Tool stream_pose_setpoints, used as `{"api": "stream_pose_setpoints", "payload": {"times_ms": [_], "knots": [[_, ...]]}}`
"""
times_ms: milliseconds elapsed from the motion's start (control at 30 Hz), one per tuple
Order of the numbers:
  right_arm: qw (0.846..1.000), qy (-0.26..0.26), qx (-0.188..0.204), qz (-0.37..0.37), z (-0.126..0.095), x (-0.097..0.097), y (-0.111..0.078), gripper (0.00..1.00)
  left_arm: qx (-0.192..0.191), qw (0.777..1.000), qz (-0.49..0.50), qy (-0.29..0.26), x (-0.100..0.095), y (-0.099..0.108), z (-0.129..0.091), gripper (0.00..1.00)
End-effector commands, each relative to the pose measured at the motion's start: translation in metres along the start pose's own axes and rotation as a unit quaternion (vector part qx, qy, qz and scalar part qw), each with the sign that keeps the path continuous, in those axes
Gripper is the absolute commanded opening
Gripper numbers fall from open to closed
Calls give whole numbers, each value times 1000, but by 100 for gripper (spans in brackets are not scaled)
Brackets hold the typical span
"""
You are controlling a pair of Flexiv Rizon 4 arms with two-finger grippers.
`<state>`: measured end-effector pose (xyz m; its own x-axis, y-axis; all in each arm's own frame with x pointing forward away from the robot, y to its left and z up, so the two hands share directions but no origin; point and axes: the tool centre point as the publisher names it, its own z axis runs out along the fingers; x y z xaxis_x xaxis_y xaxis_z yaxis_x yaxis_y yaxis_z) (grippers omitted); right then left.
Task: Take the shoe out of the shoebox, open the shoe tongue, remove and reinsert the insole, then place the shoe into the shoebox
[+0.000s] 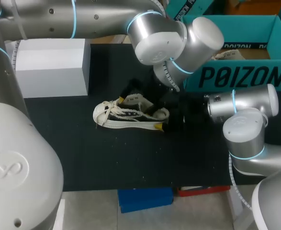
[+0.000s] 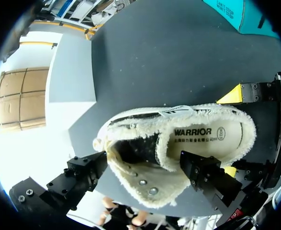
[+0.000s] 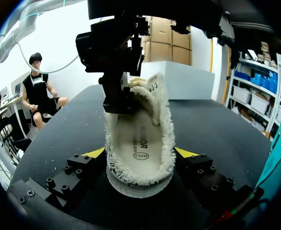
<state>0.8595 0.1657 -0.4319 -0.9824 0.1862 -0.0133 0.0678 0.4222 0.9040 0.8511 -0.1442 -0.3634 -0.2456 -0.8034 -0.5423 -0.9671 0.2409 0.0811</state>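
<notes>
Resting on the dark table (image 1: pixel 130 167), out of the teal shoebox (image 1: pixel 236 76), the shoe (image 1: pixel 130 115) lies near the table's middle. Its toe points toward the white box (image 1: pixel 51 72) and its heel toward the right arm's side. The shoebox stands open at the far right of the table, well apart from the shoe.

The shoe is a low black sneaker with a thick off-white sole (image 1: pixel 130 125) and a white toe cap. Its pale laces (image 1: pixel 106 106) lie loose in a bunch over the toe. The inside is lined with cream fleece that curls out over the rim of the opening. The opening is spread wide, and the cream insole (image 2: pixel 202 136) with dark print on it shows in place at the bottom. A row of metal eyelets (image 2: pixel 152 190) runs along the fleece-backed flap that is folded outward on one side.

The right gripper (image 3: pixel 140 153) sits low at the heel. Its two fingers (image 3: pixel 95 153) press the heel from either side, their yellow tips low down near the sole, so it is clamped on the shoe.

The left gripper (image 2: pixel 142 165) comes down from above over the front of the opening and straddles the eyelet flap. One side of it is outside the shoe and the other over the insole. It is open and has no hold on the flap.
</notes>
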Motion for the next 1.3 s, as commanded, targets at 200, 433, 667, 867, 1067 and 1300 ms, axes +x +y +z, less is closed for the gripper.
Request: {"api": "stream_pose_setpoints", "payload": {"times_ms": [200,433,667,867,1067,1300], "knots": [[1000,-1,0,0,3,0,-1,0,7,1000,-15,-19,-12,7,8,85],[1000,-1,0,0,3,0,-1,0,10,1000,-20,-22,-15,5,6,67],[1000,-1,0,0,3,0,-1,0,19,999,-18,-19,-11,1,-2,24],[1000,-1,0,0,3,0,-1,0,24,999,-15,-19,-9,1,-4,0],[1000,-1,0,0,3,0,-1,0,26,999,-17,-21,-9,1,-5,0],[1000,-1,0,0,3,0,-1,0,40,999,-25,6,-18,4,-13,0]]}}
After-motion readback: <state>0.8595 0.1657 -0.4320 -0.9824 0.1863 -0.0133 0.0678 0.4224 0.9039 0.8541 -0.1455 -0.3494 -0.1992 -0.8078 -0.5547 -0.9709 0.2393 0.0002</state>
